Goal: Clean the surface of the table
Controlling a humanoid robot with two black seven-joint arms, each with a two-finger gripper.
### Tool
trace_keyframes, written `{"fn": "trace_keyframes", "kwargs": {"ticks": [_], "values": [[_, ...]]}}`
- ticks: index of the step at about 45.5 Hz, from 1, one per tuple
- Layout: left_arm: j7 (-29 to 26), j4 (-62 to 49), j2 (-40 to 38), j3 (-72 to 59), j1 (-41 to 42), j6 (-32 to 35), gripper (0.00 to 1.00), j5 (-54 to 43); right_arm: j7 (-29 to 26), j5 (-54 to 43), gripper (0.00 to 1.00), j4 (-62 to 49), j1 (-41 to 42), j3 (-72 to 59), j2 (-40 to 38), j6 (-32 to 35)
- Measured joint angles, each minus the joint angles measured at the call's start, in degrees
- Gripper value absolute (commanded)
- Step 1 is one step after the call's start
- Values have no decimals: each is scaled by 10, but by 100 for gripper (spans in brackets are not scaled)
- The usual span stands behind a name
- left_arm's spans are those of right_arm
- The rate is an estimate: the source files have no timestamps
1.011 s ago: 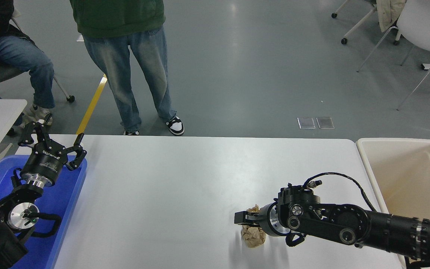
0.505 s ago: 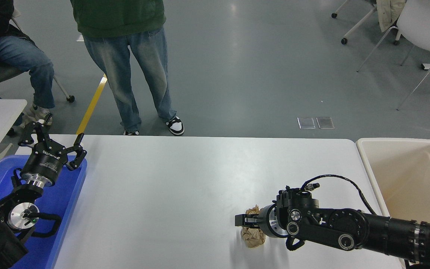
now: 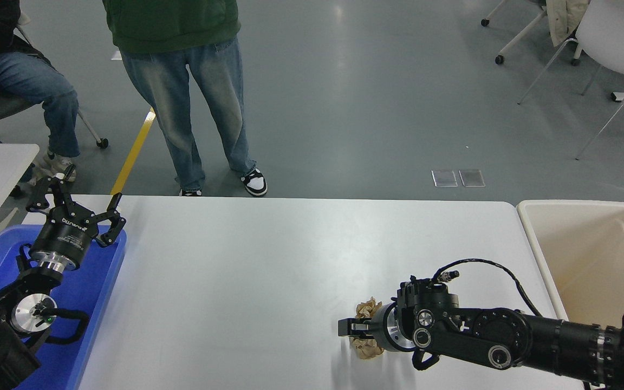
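left arm parked lower left, left gripper [image 3: 76, 203] fingers spread wide, pointing away. right arm reaches in low from right edge — right gripper [image 3: 351, 327] pointing left.

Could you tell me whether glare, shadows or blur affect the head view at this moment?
Head view: sharp throughout, no motion blur; soft overhead glare streaks the table surface at its middle and the grey floor; a faint shadow lies beneath the crumpled brown paper under the right gripper; the left gripper, over the blue tray, is evenly lit.
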Motion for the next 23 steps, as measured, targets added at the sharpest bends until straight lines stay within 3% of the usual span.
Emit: {"fn": "trace_keyframes", "kwargs": {"ticks": [23], "values": [[0,0,0,0,0,0,100,0,20,1,0,-6,5,5,2,2]]}}
